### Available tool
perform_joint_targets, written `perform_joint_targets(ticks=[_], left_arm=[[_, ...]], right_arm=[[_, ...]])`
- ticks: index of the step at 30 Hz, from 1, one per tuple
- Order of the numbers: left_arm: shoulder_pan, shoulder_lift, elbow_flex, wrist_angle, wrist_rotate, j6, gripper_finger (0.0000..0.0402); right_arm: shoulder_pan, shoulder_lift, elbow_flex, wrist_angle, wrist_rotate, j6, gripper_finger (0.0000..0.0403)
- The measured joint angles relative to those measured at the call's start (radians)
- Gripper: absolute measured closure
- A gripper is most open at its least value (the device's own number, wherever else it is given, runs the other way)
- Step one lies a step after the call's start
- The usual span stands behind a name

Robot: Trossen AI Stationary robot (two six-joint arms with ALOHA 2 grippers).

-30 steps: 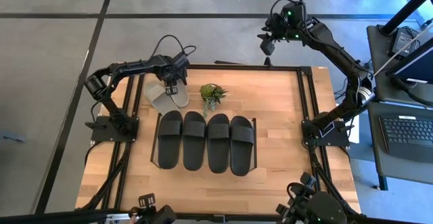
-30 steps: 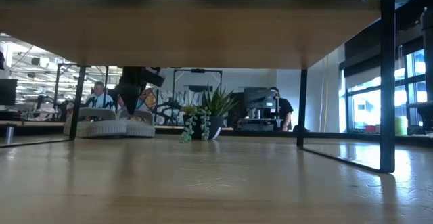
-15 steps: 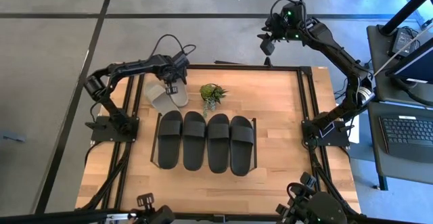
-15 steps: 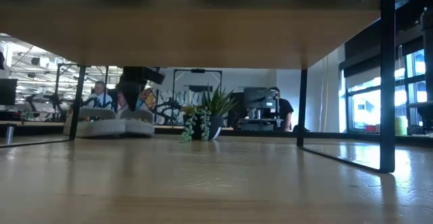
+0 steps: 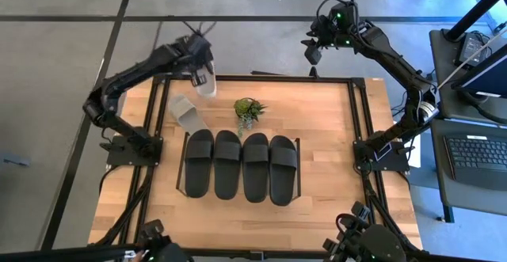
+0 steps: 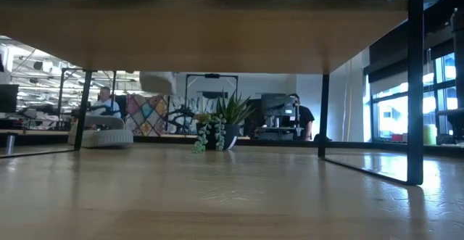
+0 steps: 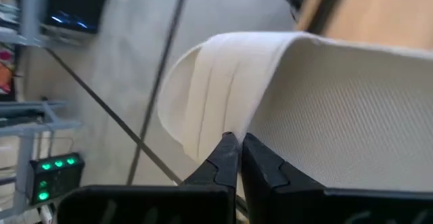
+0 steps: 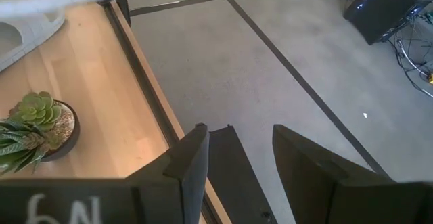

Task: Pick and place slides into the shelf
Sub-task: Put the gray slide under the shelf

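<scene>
Nearest to us, the shelf (image 5: 181, 167) sits mid-table, its wooden board filled side by side by four black slides (image 5: 241, 165), toes and heels in one neat row. Just beyond the shelf, a light grey slide (image 5: 186, 112) lies flat on the table (image 5: 333, 135), angled, with the small potted plant (image 5: 248, 111) beside it. In the low view that same slide rests alone near the shelf's far leg.

Farther back, at the table's far left edge, the left claw (image 5: 200, 66) is clenched on the second light grey slide (image 5: 204, 77) and holds it lifted clear of the table; the left wrist view shows its fingertips (image 7: 226, 158) pinched tight on the slide's edge.

Farthest off, the right claw (image 5: 314, 54) waits beyond the table's far edge, over the floor, its jaws parted around nothing.

We judge the step in hand to be the pick and lift of a grey slide. With the top board full, the next move calls for carrying it toward the shelf and finding a free place, perhaps under the board, while clearing the plant and the resting slide.
</scene>
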Motion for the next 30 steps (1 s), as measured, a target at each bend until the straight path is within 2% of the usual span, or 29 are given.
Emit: perform_joint_targets(ticks=[7, 13, 18, 24, 30], left_arm=[[-0.044, -0.045, 0.246, -0.13, 0.008, -0.005, 0.0401], [-0.139, -0.055, 0.438, -0.29, 0.03, -0.077, 0.0401], [-0.27, -0.055, 0.541, -0.401, 0.065, -0.132, 0.0401], [-0.475, -0.055, 0.6, -0.461, 0.077, -0.189, 0.0401], [-0.714, -0.055, 0.651, -0.468, 0.075, -0.306, 0.0402]], right_arm=[[0.0, 0.0, 0.0, -0.001, 0.0, 0.022, 0.0238], [0.0, 0.0, 0.0, -0.012, 0.0, 0.073, 0.0238], [0.001, 0.0, 0.0, -0.029, 0.0, 0.102, 0.0237], [0.0, 0.0, -0.001, -0.067, 0.0, 0.123, 0.0238], [-0.013, 0.0, -0.093, -0.045, 0.0, 0.118, 0.0237]])
